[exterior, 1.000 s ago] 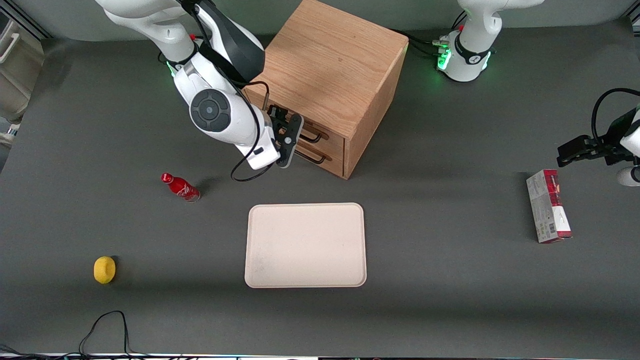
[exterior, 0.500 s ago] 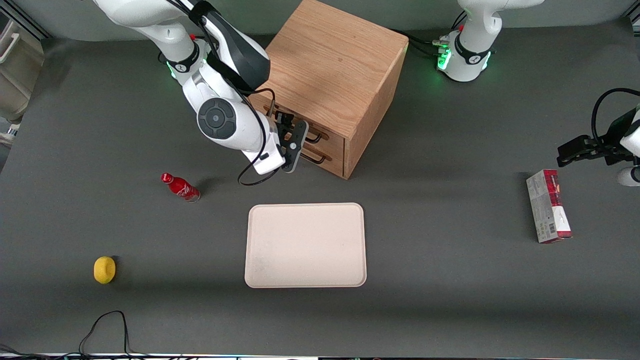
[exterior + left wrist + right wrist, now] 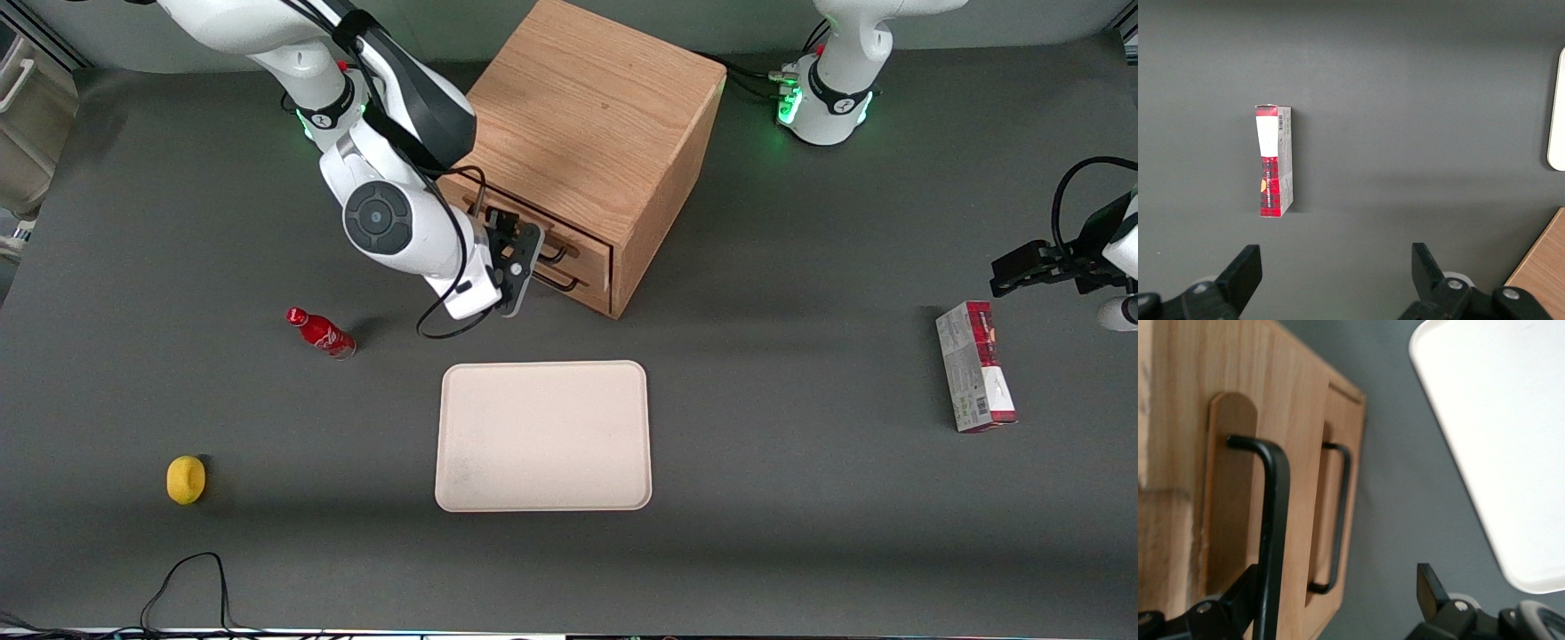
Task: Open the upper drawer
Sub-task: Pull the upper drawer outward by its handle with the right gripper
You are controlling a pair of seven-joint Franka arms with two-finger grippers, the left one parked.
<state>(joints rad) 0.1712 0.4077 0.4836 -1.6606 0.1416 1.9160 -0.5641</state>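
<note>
The light-oak cabinet stands at the back middle of the table. Its upper drawer stands out a little from the cabinet face. Its black bar handle runs between the fingers of my right gripper. The gripper is open, and the bar lies close against one finger. The other finger is well apart from it. The lower drawer with its own black handle sits under the upper one, flush with the cabinet.
A cream tray lies nearer the front camera than the cabinet. A red bottle and a yellow object lie toward the working arm's end. A red and white box lies toward the parked arm's end.
My gripper went in around the upper handle, then drew back toward the front camera. The upper drawer front has come out a little from the cabinet.
</note>
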